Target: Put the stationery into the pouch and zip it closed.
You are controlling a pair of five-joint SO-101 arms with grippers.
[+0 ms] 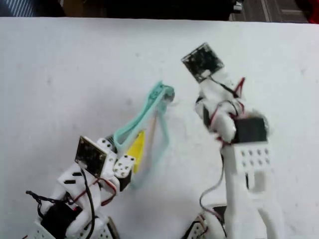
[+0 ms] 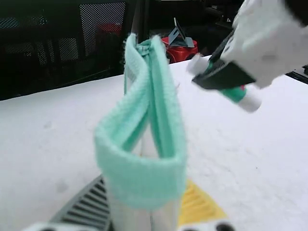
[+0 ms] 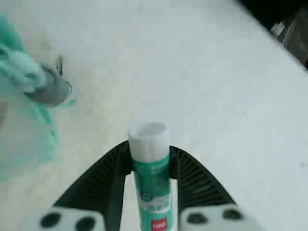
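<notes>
Two task items are in hand, one per arm. The left end effector point(image 2: 139, 209) is closed on one end of the pouch point(image 2: 144, 144) and holds it up on edge, mouth gaping toward the other arm. Whether the far end touches the worktop point(image 1: 75, 74) cannot be told. The right end effector point(image 3: 150, 156) is clamped round the middle of a glue stick point(image 3: 150, 180), white cap end forward, near the pouch but apart from it.

Handling, as judged:
- Pouch: soft fabric, light, with no stiffness of its own. It folds where unsupported, so the mouth will likely narrow if nudged. The thick rim is the best hold, as now.
- Zipping: the small grey zip pull point(image 3: 54, 89) is the grip point, with the opposite end pinned.
- Glue stick: rigid, light, smooth plastic, not fragile. The round body may slip or roll between the jaws, but the mid-body grip looks sound.

Surface: white, matt, faintly textured worktop, which should give fair friction.

Room: dark beyond the far edge. A red object point(image 2: 180, 50) and a black mesh panel point(image 2: 96, 24) stand back there.
</notes>
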